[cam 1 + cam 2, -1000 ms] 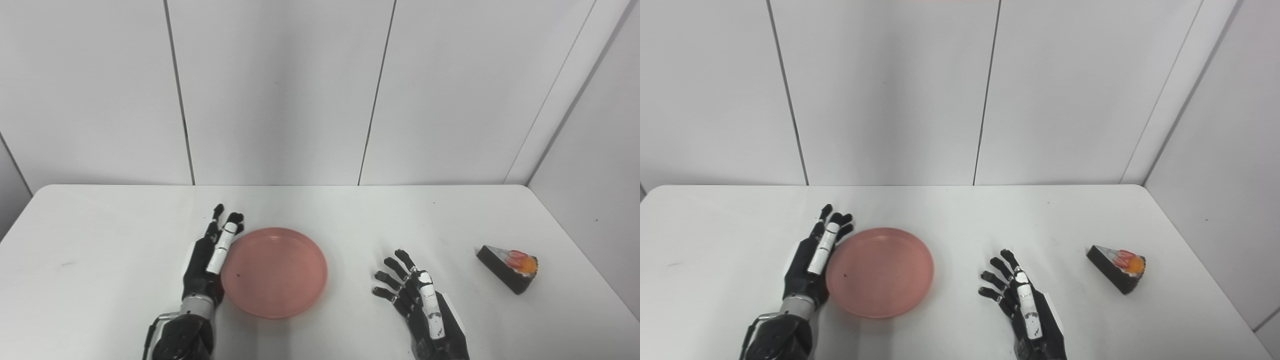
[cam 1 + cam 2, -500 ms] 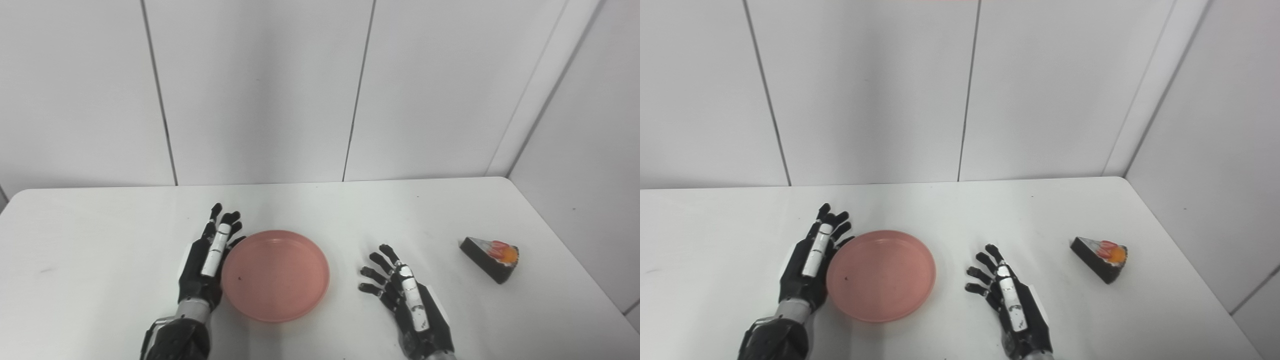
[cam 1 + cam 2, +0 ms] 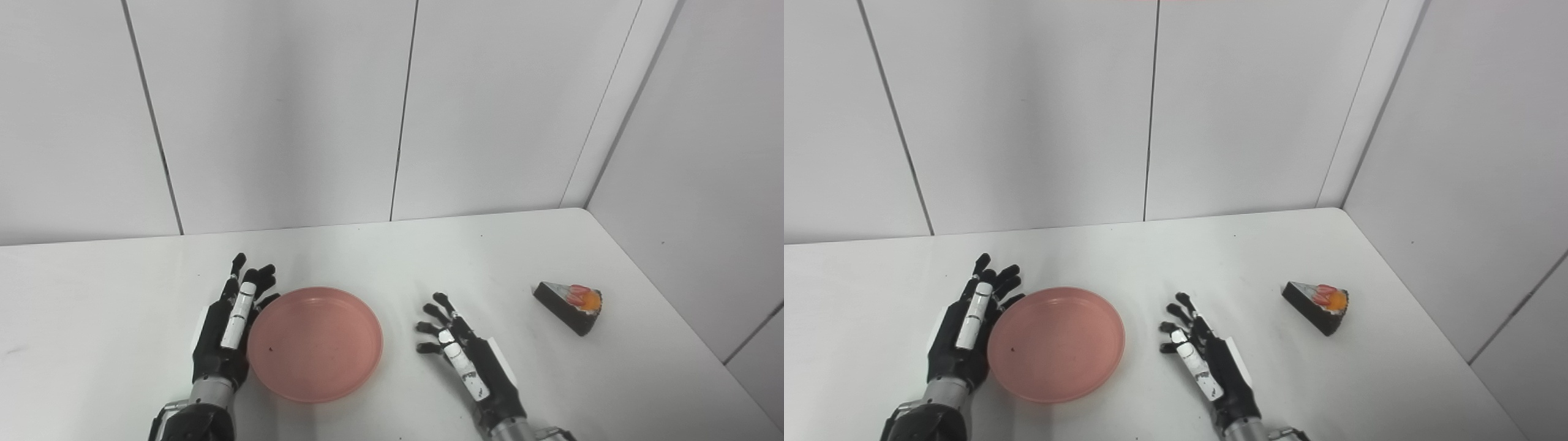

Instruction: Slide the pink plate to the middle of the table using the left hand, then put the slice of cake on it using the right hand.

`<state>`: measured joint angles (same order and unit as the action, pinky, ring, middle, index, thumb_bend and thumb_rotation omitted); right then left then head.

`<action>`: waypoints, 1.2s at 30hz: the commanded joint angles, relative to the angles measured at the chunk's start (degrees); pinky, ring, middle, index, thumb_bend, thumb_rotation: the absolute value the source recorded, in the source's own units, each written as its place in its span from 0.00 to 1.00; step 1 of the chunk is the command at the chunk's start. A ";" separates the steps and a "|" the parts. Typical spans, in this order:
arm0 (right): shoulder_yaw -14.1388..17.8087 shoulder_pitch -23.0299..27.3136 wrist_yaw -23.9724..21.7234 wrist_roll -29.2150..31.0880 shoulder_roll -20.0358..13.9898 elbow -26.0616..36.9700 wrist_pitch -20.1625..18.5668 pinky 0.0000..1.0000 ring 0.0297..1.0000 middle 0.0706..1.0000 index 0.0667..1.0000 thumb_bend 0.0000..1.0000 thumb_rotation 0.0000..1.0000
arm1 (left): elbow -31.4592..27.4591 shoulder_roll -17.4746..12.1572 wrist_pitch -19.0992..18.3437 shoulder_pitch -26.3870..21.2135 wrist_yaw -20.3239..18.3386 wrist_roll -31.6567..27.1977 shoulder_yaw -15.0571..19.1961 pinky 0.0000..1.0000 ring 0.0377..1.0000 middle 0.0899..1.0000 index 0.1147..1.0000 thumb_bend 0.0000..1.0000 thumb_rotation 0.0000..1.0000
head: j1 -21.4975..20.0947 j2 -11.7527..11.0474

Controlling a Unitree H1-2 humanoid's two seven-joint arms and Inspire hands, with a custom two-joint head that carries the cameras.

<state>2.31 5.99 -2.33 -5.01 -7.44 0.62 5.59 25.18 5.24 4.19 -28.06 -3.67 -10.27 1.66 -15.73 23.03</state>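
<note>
Pink plate (image 3: 315,344) beside spread left hand (image 3: 228,324) fingers (image 3: 240,304); right hand (image 3: 468,361) splayed, empty.

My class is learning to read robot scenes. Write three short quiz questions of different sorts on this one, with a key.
1. True or false: the slice of cake lies on the pink plate.
2. Which hand is beside the plate's rim: A left hand, B right hand?
3. Fill in: the right hand holds ____.

Key: 1 false, it lies on the table, to the right; 2 A; 3 nothing, fingers spread.
</note>
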 commanded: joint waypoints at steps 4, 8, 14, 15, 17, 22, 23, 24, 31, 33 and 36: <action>1.81 2.48 5.32 -14.23 -6.79 6.75 3.18 0.63 0.76 0.87 0.89 0.84 0.87 | 4.75 0.74 0.86 -1.17 -0.01 -0.29 0.49 0.81 0.88 0.83 1.00 0.60 0.72 | 1.02 -0.73; 2.31 4.39 1.39 -22.68 -10.48 18.59 -8.46 0.64 0.77 0.86 0.88 0.85 0.87 | 5.52 0.86 1.17 -1.31 0.41 0.00 0.63 0.81 0.88 0.84 1.00 0.61 0.74 | 0.96 -0.65; 4.64 6.37 -5.66 -27.16 -16.85 26.10 -18.30 0.63 0.82 0.88 0.88 0.91 0.79 | 5.51 1.05 1.00 -1.33 0.76 0.39 0.72 0.78 0.86 0.83 1.00 0.58 0.74 | 1.55 -0.41; 4.83 6.67 -7.23 -28.75 -18.85 26.34 -19.21 0.65 0.83 0.89 0.87 0.92 0.77 | 5.52 1.08 1.13 -1.29 0.75 0.52 0.67 0.78 0.86 0.83 1.00 0.58 0.73 | 1.76 -0.39; 4.99 7.11 -9.03 -31.34 -21.33 26.21 -20.47 0.68 0.85 0.90 0.86 0.93 0.74 | 5.54 1.13 1.24 -1.26 0.83 0.69 0.64 0.78 0.86 0.83 1.00 0.58 0.73 | 1.95 -0.30; 4.18 8.36 -10.47 -37.99 -25.37 24.13 -22.57 0.64 0.85 0.90 0.83 0.99 0.61 | 5.65 1.21 1.14 -1.35 0.71 0.51 0.75 0.77 0.86 0.83 1.00 0.58 0.74 | 2.17 -0.23; 3.85 8.63 -10.82 -39.41 -25.92 23.71 -23.11 0.64 0.86 0.90 0.83 1.00 0.61 | 5.70 1.22 1.13 -1.36 0.68 0.52 0.75 0.77 0.86 0.83 1.00 0.58 0.74 | 2.17 -0.23; 3.55 8.97 -11.42 -40.70 -26.48 23.14 -23.75 0.70 0.89 0.90 0.83 1.00 0.59 | 5.90 1.21 1.25 -1.40 0.58 0.48 0.77 0.78 0.86 0.82 1.00 0.58 0.74 | 2.15 -0.28; 1.36 11.54 -16.95 -48.27 -28.57 19.30 -26.98 0.93 0.95 0.91 0.81 1.00 0.57 | 6.23 1.20 1.30 -1.48 0.68 0.83 0.52 0.76 0.84 0.82 1.00 0.58 0.73 | 2.12 -0.31; 0.87 12.33 -18.44 -48.89 -28.82 17.68 -27.63 0.98 0.95 0.92 0.81 1.00 0.55 | 6.43 1.18 1.45 -1.53 0.64 0.92 0.43 0.76 0.84 0.82 1.00 0.57 0.73 | 2.13 -0.31; 0.25 14.01 -21.97 -48.40 -29.02 14.37 -29.86 1.00 0.96 0.94 0.84 1.00 0.53 | 6.53 1.18 1.31 -1.55 0.59 1.00 0.27 0.75 0.84 0.82 1.00 0.56 0.74 | 2.26 -0.25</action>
<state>2.34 17.74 -23.48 -53.12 -34.43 15.29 -22.83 29.94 6.35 7.34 -30.33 -3.45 -9.90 2.05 -13.62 22.68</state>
